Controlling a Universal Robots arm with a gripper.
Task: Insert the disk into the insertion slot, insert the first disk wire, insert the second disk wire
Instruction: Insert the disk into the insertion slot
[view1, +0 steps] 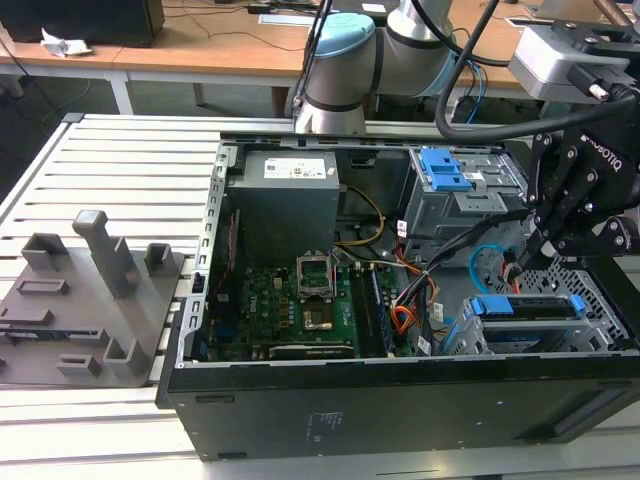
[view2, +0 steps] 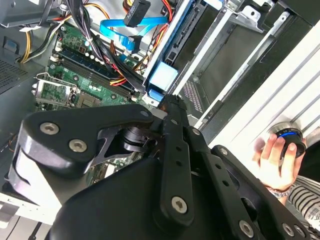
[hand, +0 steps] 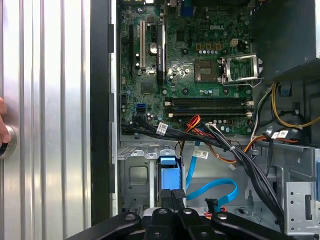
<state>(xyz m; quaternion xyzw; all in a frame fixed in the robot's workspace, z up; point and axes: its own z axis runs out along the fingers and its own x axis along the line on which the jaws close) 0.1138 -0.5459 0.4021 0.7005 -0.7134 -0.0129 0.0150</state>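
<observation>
Disk (view1: 525, 305) is seen seated in the insertion slot (view1: 600, 300), at the exterior view's right end of the open PC case (view1: 400, 400). The blue frame is level with the cage front.
In the first wrist view, only the blue frame end of the disk (hand: 168, 167) is seen, standing between the grey cage walls (hand: 135, 175).
Gripper (hand: 172, 192) is seen there with fingers pressed together and nothing visible between them. The tips are just at the frame end; contact cannot be confirmed.
In the exterior view, the gripper (view1: 530, 258) is placed just above the disk, on its side away from the motherboard.
Second disk wire (hand: 215, 187) is looped loose on the case floor just beside the gripper, dark plug end free. In the second wrist view its plug (view2: 137, 12) is seen hanging unconnected above the frame.
First disk wire (hand: 192, 122) is seen as red-orange strands among the black harness (hand: 240, 160), between motherboard (hand: 200, 60) and cage. Its plug cannot be made out.
The second wrist view adds a person's hand (view2: 272, 155) on a blue-ringed knob (view2: 290, 137) outside the case.
Case is laid on a slatted aluminium table (view1: 120, 170). A grey fixture block (view1: 90, 290) is well apart at the exterior view's left, with wooden desks (view1: 200, 40) behind.
</observation>
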